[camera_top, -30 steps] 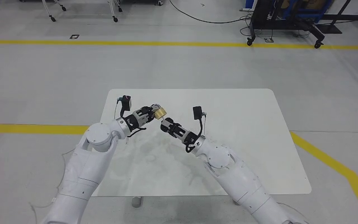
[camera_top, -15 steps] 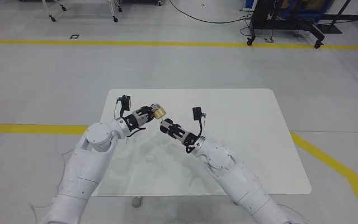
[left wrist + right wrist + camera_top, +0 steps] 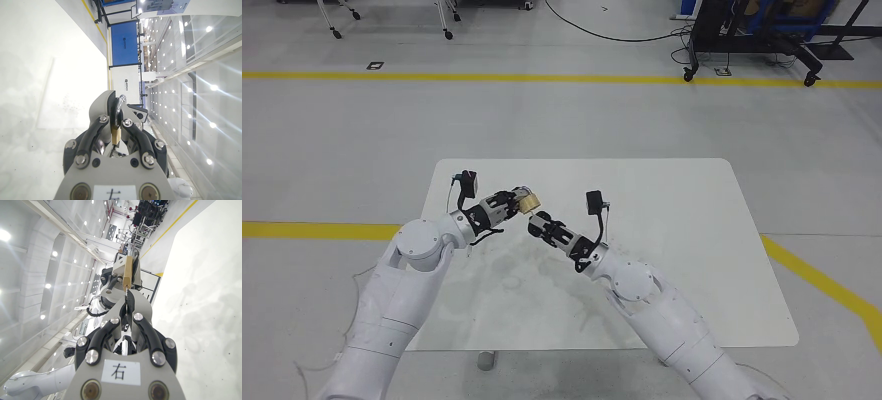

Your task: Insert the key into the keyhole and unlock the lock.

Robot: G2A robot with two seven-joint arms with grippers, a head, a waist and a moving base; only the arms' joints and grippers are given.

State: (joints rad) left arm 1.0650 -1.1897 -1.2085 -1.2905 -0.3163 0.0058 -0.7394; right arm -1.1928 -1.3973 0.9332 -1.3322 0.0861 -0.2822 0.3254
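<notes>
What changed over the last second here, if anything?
The right gripper, shut on the key, held still; the key tip is at the keyhole. The left gripper kept holding the padlock by its shackle; nothing was released.

I saw a padlock (image 3: pixel 127 272) of dull brass with a glossy steel shackle (image 3: pixel 119 103), a thin bright metal key (image 3: pixel 126 289), and a smooth matt white table (image 3: pixel 692 250).
</notes>
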